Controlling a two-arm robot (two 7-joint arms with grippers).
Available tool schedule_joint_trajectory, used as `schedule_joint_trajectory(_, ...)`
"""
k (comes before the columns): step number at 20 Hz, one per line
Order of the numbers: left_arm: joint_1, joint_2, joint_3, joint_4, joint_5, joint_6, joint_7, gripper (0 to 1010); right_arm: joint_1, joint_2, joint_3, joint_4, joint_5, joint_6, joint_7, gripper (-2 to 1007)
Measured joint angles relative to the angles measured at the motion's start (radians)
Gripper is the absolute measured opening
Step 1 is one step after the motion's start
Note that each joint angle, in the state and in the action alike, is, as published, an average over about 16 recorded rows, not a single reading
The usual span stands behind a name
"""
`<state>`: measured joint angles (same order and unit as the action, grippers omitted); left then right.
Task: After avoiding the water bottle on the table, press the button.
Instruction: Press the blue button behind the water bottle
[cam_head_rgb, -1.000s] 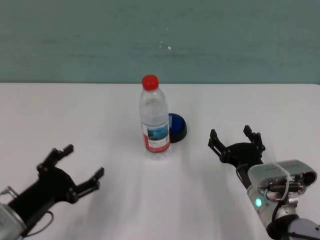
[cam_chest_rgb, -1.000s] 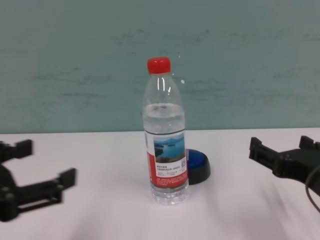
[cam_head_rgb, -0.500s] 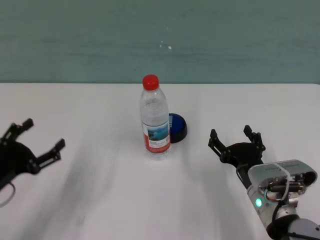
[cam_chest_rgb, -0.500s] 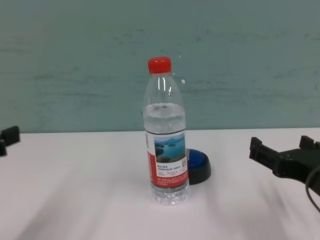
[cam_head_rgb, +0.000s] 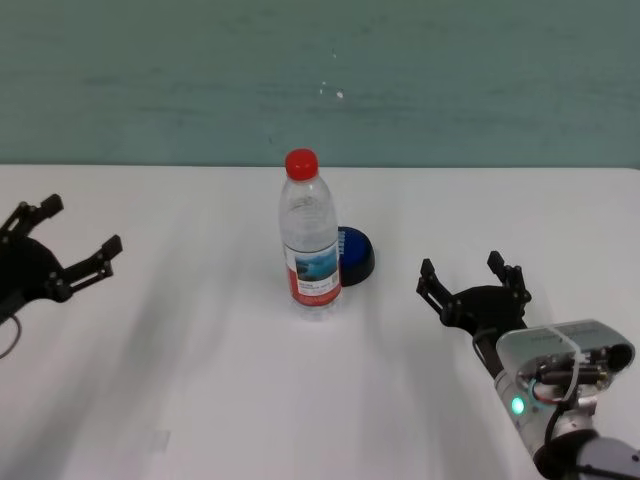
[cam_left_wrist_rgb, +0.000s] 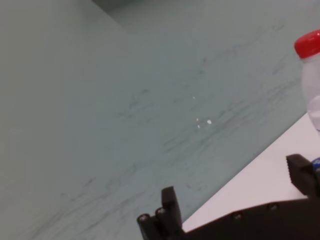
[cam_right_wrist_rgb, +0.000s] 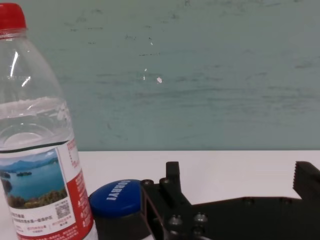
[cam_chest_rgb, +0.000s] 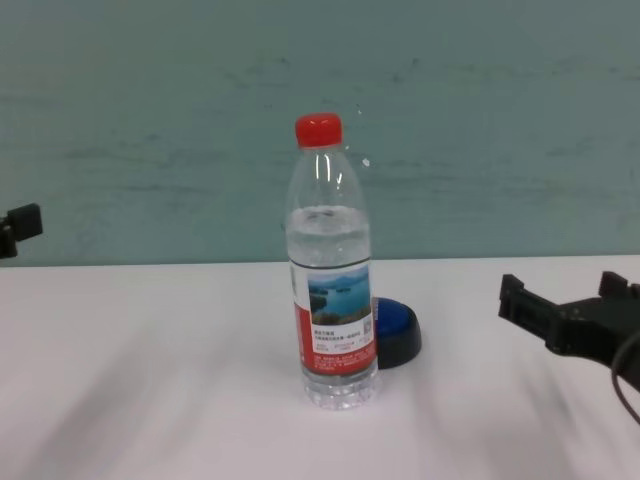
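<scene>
Hovering far left above the desk (cam_head_rgb: 200, 400), left hand (cam_head_rgb: 62, 240) spread | right hand (cam_head_rgb: 470, 280) spread, parked right | bottle (cam_head_rgb: 308, 240) upright mid-desk | button (cam_head_rgb: 355, 255) just behind it

This looks like a robot test room or lab rather than a home or shop. A wide plain white table (cam_head_rgb: 200, 400) runs right up to a bare teal-green wall (cam_head_rgb: 320, 80), scuffed and marked with a few small white chips. No furniture, decoration or household clutter shows. The only things set out are a single water bottle (cam_head_rgb: 308, 236) and a blue push button (cam_head_rgb: 354, 253) just behind it, arranged like props for a trial. Two black robot grippers (cam_head_rgb: 57, 252) (cam_head_rgb: 472, 285) hang over the table, and the right arm carries a grey housing with a small green light (cam_head_rgb: 516, 405).
</scene>
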<state>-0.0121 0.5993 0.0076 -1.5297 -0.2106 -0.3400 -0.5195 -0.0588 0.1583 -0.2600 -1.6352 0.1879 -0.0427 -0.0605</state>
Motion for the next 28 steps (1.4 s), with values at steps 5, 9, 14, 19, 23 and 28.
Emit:
schedule_joint_trajectory(5,-0.11,-0.012,0.054,0.097,-0.003,-0.012,-0.026,1000,0.0,0.0,0.0,0.0,0.0,0.0,0.0,1003)
schedule_joint_trajectory(9,-0.2,-0.036,0.106,0.179,0.011,-0.02,-0.035,1000,0.0,0.0,0.0,0.0,0.0,0.0,0.0,1003)
schedule_joint_trajectory(14,-0.308,-0.079,0.174,0.278,0.037,-0.031,-0.037,1000,0.0,0.0,0.0,0.0,0.0,0.0,0.0,1003)
schedule_joint_trajectory(19,-0.399,-0.128,0.24,0.369,0.066,-0.045,-0.037,1000,0.0,0.0,0.0,0.0,0.0,0.0,0.0,1003)
schedule_joint_trajectory(23,-0.452,-0.164,0.283,0.435,0.084,-0.056,-0.038,1000,0.0,0.0,0.0,0.0,0.0,0.0,0.0,1003)
schedule_joint_trajectory(28,-0.497,-0.203,0.329,0.508,0.104,-0.07,-0.042,1000,0.0,0.0,0.0,0.0,0.0,0.0,0.0,1003)
